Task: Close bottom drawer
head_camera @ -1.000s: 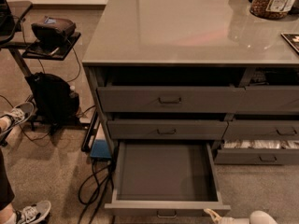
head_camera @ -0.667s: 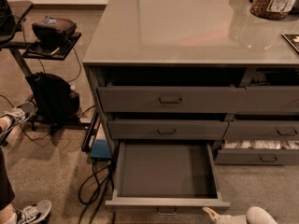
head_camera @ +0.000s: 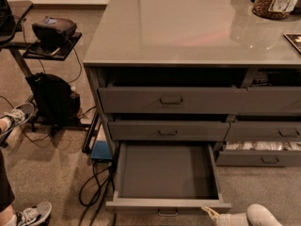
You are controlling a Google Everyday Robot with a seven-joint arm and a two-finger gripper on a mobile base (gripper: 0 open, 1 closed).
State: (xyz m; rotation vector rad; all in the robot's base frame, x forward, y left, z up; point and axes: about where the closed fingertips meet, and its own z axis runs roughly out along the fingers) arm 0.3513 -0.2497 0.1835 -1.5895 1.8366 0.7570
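Observation:
The bottom drawer (head_camera: 167, 173) is pulled far out of the grey cabinet, at the bottom centre of the camera view. Its plain grey tray is bare, and its low front (head_camera: 168, 205) carries a small metal pull (head_camera: 168, 213) at the frame's lower edge. My gripper (head_camera: 211, 213) is at the bottom right, a pale tip just outside the drawer's front right corner, with the white rounded arm (head_camera: 249, 217) behind it. Most of the gripper is cut off by the frame edge.
Two taller-fronted drawers (head_camera: 171, 100) sit above, slightly ajar. To the right, a drawer (head_camera: 263, 147) shows white items. Cables (head_camera: 94, 187) and a blue box (head_camera: 102, 150) lie left of the cabinet. A person's shoes (head_camera: 30, 214) and a black bag (head_camera: 54, 98) are at the left. A jar (head_camera: 275, 1) stands on the counter.
My arm has shifted slightly left along the bottom edge, so the gripper tip sits nearer the drawer's front right corner. The drawer has moved slightly inward.

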